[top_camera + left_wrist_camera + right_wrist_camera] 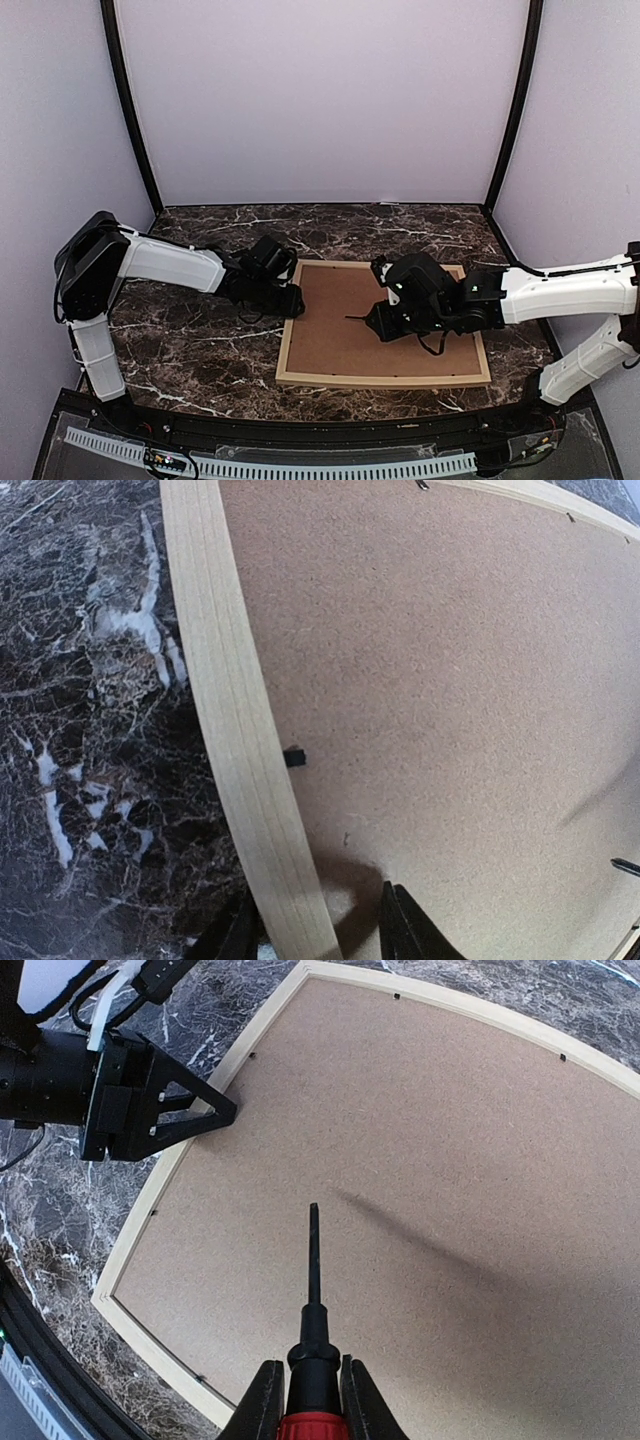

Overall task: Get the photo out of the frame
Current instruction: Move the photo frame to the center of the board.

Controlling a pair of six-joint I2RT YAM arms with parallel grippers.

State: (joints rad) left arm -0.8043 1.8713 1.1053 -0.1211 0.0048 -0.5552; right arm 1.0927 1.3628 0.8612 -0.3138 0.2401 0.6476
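Wood frame (383, 379) face-down on marble table (200, 340), left tool (318, 900) spread astride its edge — right tool (310, 1365) clamping a screwdriver (313, 1290)

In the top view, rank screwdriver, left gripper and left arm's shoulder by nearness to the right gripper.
1. The screwdriver, held in the right gripper's jaws over the backing board.
2. The left gripper, at the frame's left rail.
3. The left arm's shoulder, far left.

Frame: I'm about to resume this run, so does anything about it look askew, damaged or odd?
Nothing stands out. The frame lies flat, face down, its backing board seated and unmarked. The right claw holds a screwdriver over the board; the left claw straddles the left rail.
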